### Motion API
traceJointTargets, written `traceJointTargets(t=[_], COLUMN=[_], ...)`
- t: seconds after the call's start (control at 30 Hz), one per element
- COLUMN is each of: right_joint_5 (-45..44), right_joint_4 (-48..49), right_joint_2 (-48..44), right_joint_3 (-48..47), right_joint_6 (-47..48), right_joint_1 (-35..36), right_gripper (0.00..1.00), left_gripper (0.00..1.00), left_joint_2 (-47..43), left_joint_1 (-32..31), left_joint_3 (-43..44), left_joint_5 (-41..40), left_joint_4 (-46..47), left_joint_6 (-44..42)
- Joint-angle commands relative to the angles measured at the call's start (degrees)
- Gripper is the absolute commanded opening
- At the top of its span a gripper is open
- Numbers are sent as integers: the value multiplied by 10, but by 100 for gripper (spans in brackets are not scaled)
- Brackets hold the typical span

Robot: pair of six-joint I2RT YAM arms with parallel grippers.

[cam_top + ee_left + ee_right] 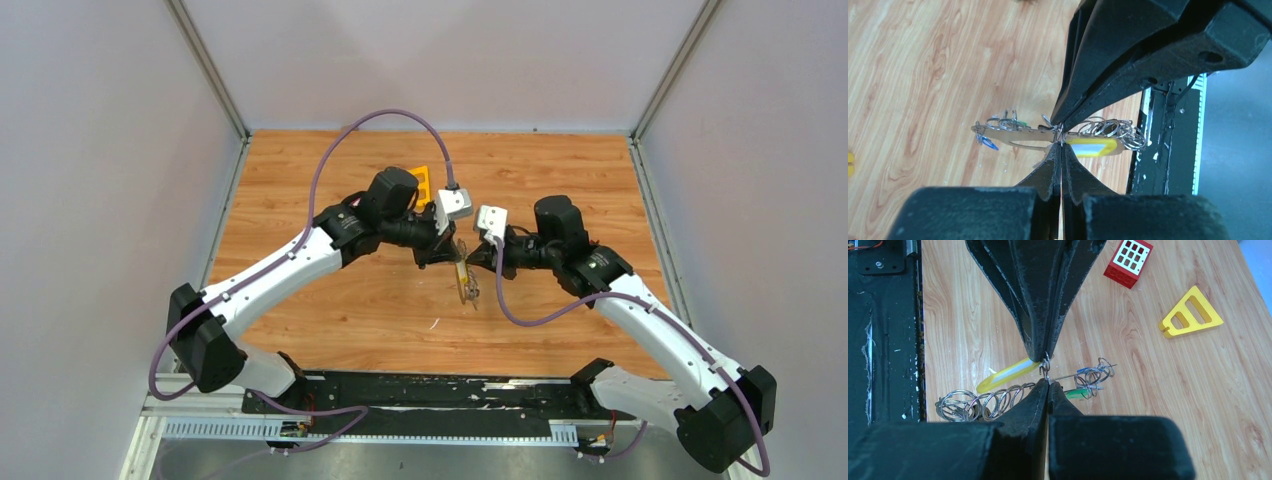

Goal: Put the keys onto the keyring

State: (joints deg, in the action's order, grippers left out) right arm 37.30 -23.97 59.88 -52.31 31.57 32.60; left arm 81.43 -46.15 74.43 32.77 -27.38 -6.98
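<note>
Both grippers meet above the table's middle and hold a bunch of metal between them. The keyring [1013, 135], seen edge-on, hangs there with several small split rings [1113, 131] and keys tagged yellow [1093, 148], blue [988, 144] and green [1078, 393]. My left gripper [1061, 145] is shut on the small ring at the yellow-tagged key's end [1009, 372]. My right gripper [1048, 383] is shut on the keyring's thin wire [1068, 375], its tips almost touching the left gripper's. From above, the bunch [466, 283] dangles below the two grippers.
A yellow triangular frame [1191, 312] and a red toy brick [1128, 260] lie on the wooden table beyond the grippers. The black base strip [1168, 145] runs along the near edge. Grey walls enclose the table on three sides.
</note>
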Motion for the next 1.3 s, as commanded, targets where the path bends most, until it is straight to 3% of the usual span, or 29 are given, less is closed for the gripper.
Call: traceJointTargets(t=[0.0, 0.47, 1.27], right_joint_5=[2, -1, 7], right_joint_4=[28, 28, 29], right_joint_2=[-13, -9, -12], right_joint_3=[-2, -2, 0], right_joint_6=[6, 7, 6], right_joint_1=[4, 4, 4], right_gripper=[0, 0, 0], left_gripper=[0, 0, 0], left_joint_2=[-25, -58, -1], left_joint_1=[-1, -1, -1], left_joint_3=[13, -14, 7], left_joint_5=[20, 24, 32], left_joint_4=[-27, -61, 11], left_joint_6=[-40, -102, -35])
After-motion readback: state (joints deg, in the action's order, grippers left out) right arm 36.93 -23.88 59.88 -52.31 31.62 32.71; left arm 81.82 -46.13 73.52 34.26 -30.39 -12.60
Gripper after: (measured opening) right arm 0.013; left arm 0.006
